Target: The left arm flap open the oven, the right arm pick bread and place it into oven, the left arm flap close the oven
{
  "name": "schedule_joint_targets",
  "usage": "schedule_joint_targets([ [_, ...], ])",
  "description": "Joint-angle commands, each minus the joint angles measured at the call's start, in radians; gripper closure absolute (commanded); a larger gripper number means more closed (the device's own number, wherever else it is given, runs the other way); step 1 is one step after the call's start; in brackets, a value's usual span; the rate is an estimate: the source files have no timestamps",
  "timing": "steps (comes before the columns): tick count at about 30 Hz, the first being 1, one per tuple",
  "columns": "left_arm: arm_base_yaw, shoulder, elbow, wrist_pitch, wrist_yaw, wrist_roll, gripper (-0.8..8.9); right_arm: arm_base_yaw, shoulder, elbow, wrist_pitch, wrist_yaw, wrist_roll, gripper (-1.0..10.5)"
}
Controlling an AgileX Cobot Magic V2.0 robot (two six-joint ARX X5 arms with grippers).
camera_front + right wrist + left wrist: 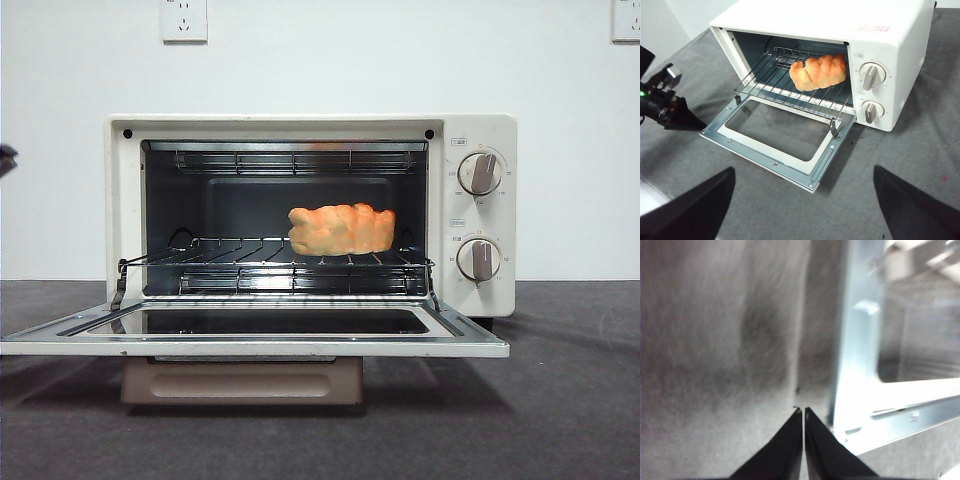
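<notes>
The cream-white oven [480, 130] stands with its glass door [250, 343] folded down flat, handle [240, 380] hanging below. The golden bread [341, 229] lies on the wire rack [270, 262] inside, toward the right; it also shows in the right wrist view [818, 72]. My left gripper [803, 411] is shut and empty, low over the table just beside the door's metal frame [855, 365]; it shows left of the door in the right wrist view [682, 117]. My right gripper [800, 200] is open and empty, raised in front of the oven [840, 20].
The oven sits on a dark grey table cover [560, 400] before a white wall with two outlets [183, 18]. Two knobs [480, 173] are on the oven's right panel. A dark tip of an arm [6, 158] shows at the front view's left edge.
</notes>
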Motion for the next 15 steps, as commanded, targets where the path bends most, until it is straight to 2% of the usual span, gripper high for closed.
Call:
schedule_joint_targets([
  [1,-0.006,0.049,0.002,0.000,0.006,0.010,8.03,0.006,0.005,0.018,0.013,0.015,0.007,5.1],
  [10,-0.024,0.113,0.002,0.023,0.103,0.018,8.04,0.006,0.005,0.018,0.013,0.015,0.009,5.1],
  [15,-0.026,0.114,0.002,0.025,0.106,0.013,8.04,0.006,0.005,0.018,0.013,0.015,0.014,5.1],
])
